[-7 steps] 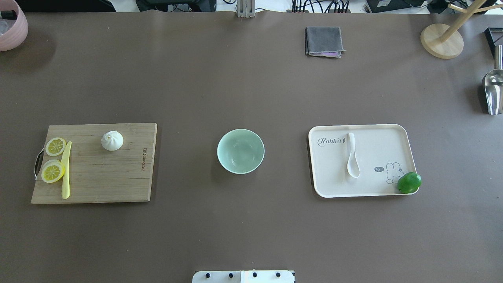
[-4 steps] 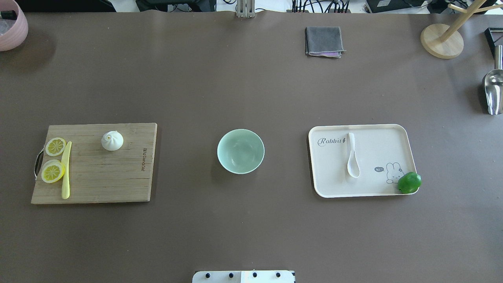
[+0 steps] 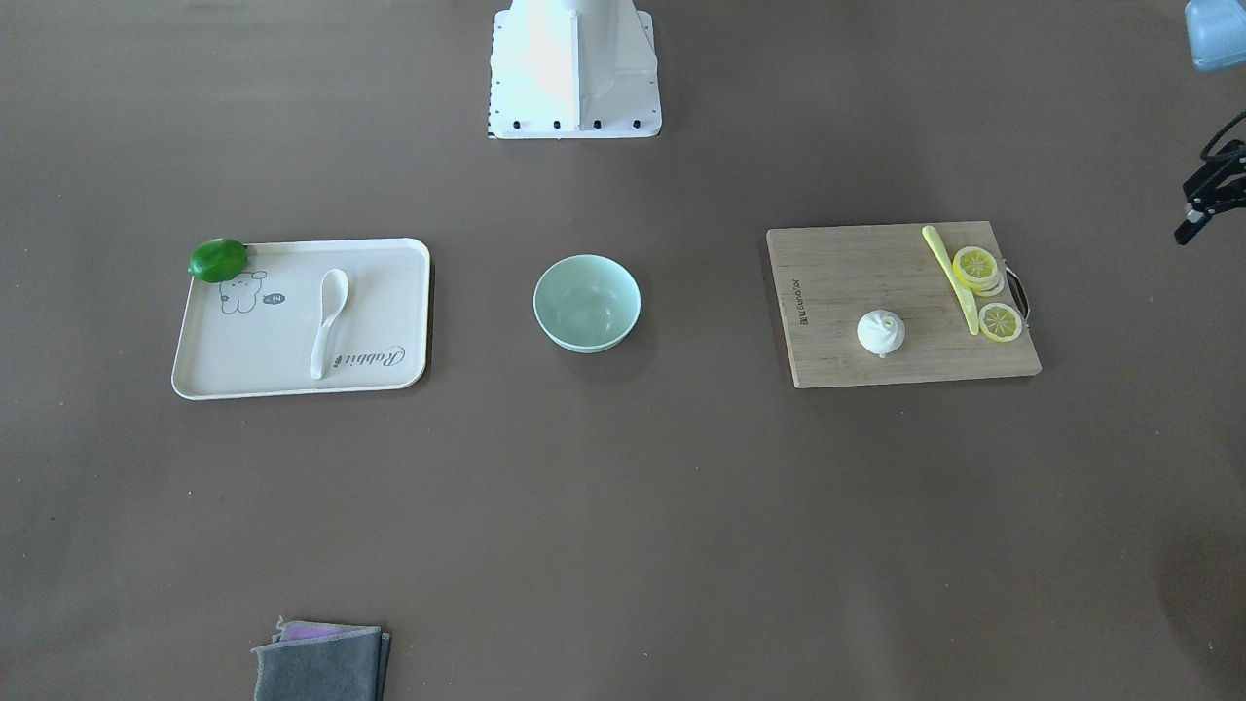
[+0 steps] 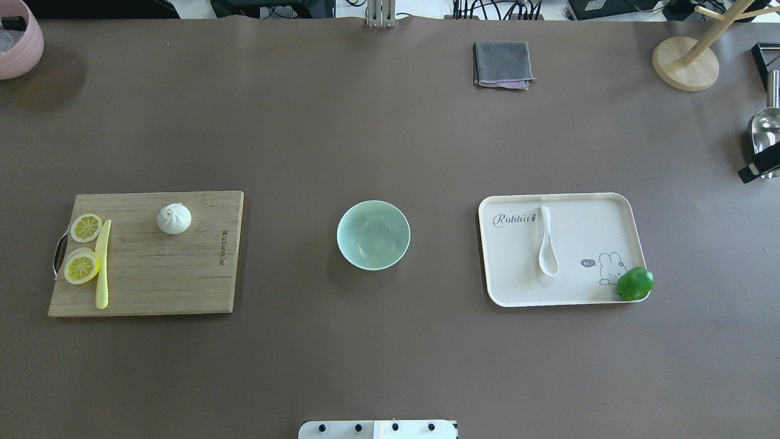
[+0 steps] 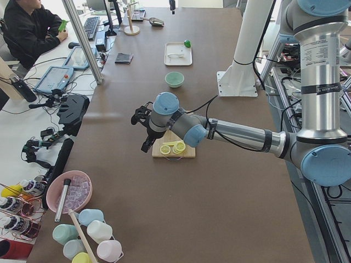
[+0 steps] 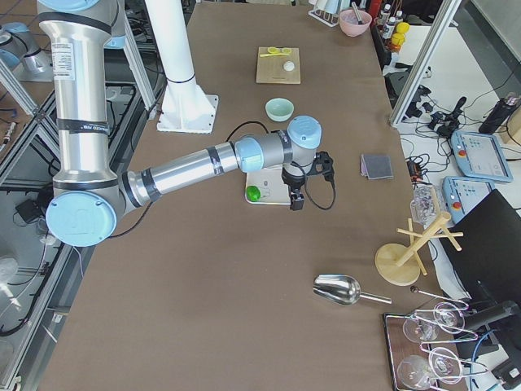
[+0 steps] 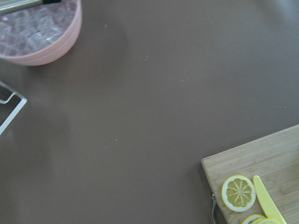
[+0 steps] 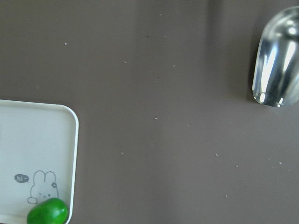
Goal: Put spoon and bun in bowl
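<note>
Only a black sliver of the right tool [image 4: 759,169] shows at the overhead view's edge, covering part of the scoop [image 4: 762,131]. The front view's edge clips the left tool [image 3: 1202,204]. Neither's jaws can be read. In the right-side view, the right arm [image 6: 187,167] hides the spoon [image 4: 546,241] and most of the tray [image 4: 634,231].

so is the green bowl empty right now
Empty: the bowl shows a bare inside; bun on the cutting board, spoon on the tray.

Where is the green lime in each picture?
Front-facing: lime left.
Overhead: lime right.
Exterior left: lime top, far.
Exterior right: lime middle.
Left wrist: not there.
Right wrist: lime bottom left.
Shared landmark: rabbit tray, lime at its corner.
</note>
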`<move>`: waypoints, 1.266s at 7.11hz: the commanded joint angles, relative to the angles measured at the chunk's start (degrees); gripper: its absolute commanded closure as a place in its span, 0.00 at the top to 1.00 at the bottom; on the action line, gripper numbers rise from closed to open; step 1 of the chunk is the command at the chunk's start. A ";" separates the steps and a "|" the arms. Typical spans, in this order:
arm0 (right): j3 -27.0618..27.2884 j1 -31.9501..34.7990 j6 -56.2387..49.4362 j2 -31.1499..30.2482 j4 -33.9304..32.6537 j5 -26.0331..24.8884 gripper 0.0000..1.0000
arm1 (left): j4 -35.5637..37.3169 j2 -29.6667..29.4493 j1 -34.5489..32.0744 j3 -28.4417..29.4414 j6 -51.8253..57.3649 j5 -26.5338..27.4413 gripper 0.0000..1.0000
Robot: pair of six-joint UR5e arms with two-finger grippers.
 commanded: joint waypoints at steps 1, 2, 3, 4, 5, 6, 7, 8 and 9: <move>-2.19 -4.45 11.05 3.83 6.84 -0.35 1.00 | -5.67 -4.87 5.12 4.06 -21.49 -0.01 0.98; -3.42 -7.43 17.13 6.73 6.95 -2.88 1.00 | -5.93 -8.29 8.18 6.44 -33.73 0.51 0.98; -3.35 -12.15 20.15 7.37 9.39 -8.56 1.00 | -5.84 -9.37 11.34 5.85 -35.59 0.86 0.98; -5.09 -15.16 22.44 7.46 15.68 -9.75 1.00 | -6.45 -9.64 11.98 5.15 -37.09 0.86 0.98; -6.50 -17.89 26.99 7.46 19.83 -9.76 1.00 | -8.02 -9.56 12.33 4.88 -37.71 0.86 0.98; -6.77 -21.48 37.39 7.63 20.40 -10.54 1.00 | -8.04 -9.73 12.69 4.88 -37.72 0.86 0.98; -6.95 -25.17 42.89 8.77 20.32 -15.60 1.00 | -8.04 -10.69 14.43 4.97 -37.63 0.95 0.98; -8.78 -28.43 47.12 10.43 20.31 -18.17 1.00 | -8.04 -11.40 15.49 5.05 -37.63 1.30 0.98; -9.84 -29.94 48.73 11.40 20.31 -18.72 1.00 | -8.04 -11.49 15.94 5.14 -37.63 2.26 0.98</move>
